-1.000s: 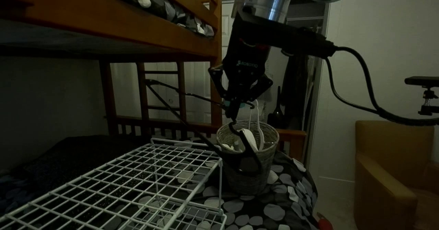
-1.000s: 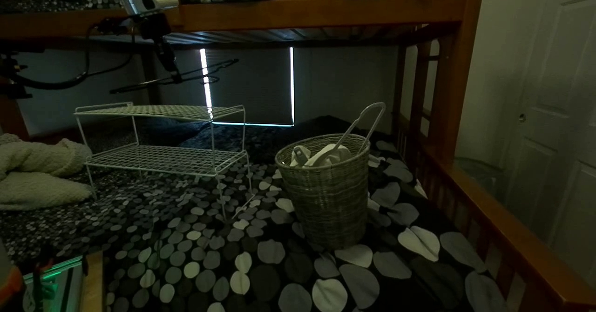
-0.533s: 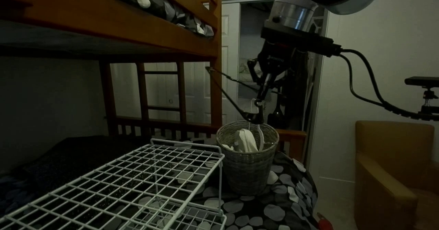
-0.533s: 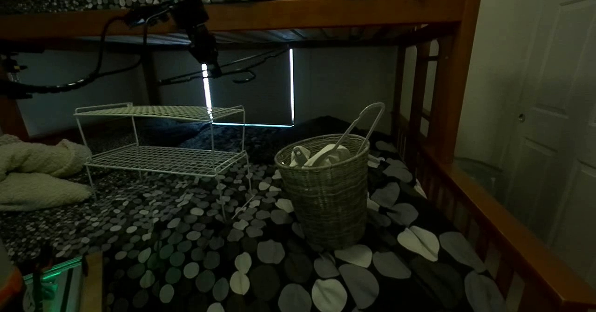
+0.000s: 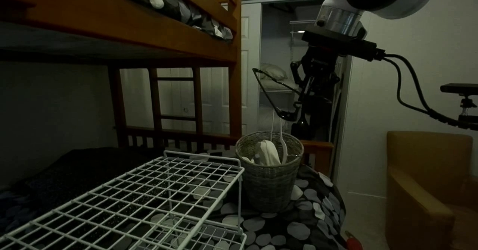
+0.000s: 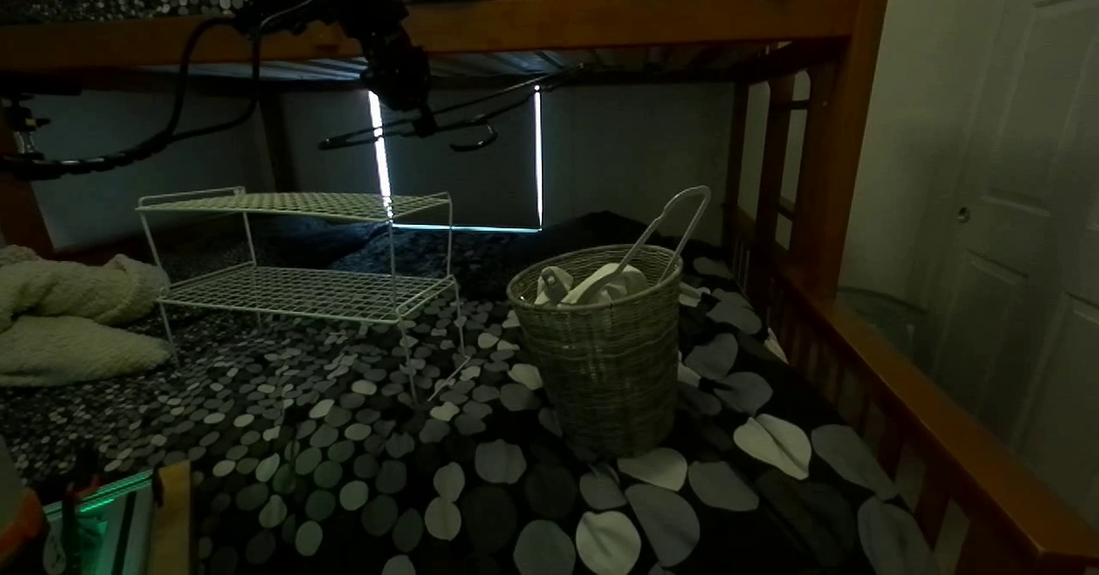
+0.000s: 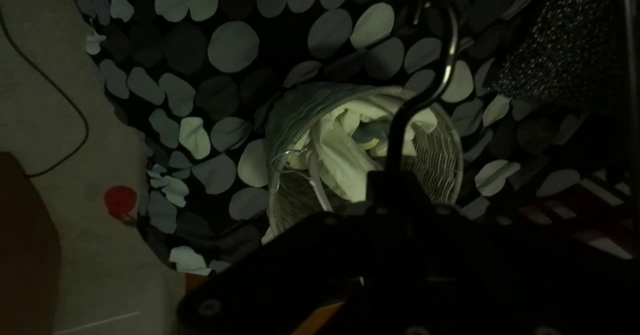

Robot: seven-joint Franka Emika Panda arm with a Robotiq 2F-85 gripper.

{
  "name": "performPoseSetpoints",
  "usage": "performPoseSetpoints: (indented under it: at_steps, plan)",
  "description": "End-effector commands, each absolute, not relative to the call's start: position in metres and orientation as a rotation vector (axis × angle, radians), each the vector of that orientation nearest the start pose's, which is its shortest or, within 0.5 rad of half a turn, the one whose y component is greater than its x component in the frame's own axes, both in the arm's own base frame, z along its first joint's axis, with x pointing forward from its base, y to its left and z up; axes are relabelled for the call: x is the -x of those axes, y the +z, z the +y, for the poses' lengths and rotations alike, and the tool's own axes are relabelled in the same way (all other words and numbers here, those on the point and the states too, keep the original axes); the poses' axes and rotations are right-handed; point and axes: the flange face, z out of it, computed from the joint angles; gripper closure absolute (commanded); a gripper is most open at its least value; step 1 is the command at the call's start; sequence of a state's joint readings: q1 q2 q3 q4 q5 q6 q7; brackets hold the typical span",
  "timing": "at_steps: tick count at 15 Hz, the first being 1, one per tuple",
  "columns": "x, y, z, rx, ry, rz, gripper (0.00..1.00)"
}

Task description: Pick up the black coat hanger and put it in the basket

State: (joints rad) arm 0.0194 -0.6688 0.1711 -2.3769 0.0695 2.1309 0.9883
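Observation:
My gripper [image 5: 303,97] is shut on the black coat hanger [image 5: 287,115] and holds it in the air, above the height of the basket [image 5: 269,190]. In an exterior view the gripper [image 6: 422,124] and the hanger [image 6: 352,138] are up and to the left of the basket [image 6: 601,369]. In the wrist view the hanger's hook [image 7: 398,125] points out from the fingertips [image 7: 392,180] and crosses in front of the basket's opening [image 7: 447,160]. The basket stands upright on the bed. It holds white cloth-like pieces [image 7: 340,155] and a white loop [image 6: 697,206] that rises above its rim.
A white two-level wire rack [image 6: 292,206] stands on the bed beside the basket. The upper bunk's wooden beam [image 6: 601,26] is close to the arm. A wooden rail [image 6: 927,446] runs along the bed's end. A cream fleece [image 6: 77,317] and a yellow armchair [image 5: 422,183] also show.
My gripper has carried the hanger to the right in both exterior views. The hanger has lifted away from in front of the basket in an exterior view. The basket and rack have not moved.

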Motion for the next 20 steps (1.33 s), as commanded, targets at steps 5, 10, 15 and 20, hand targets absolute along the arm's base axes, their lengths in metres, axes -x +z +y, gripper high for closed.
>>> performPoseSetpoints:
  at_steps: [5,10,15,20]
  plan:
    - [-0.432,0.570,-0.031,2.521,-0.746,1.717,0.98]
    - [-0.494,0.542,-0.065,2.505,-0.950,2.023,0.98]
    - [-0.547,0.519,-0.051,2.540,-1.245,2.277,0.98]
    - [-0.567,0.494,0.011,2.733,-1.405,2.418,0.98]
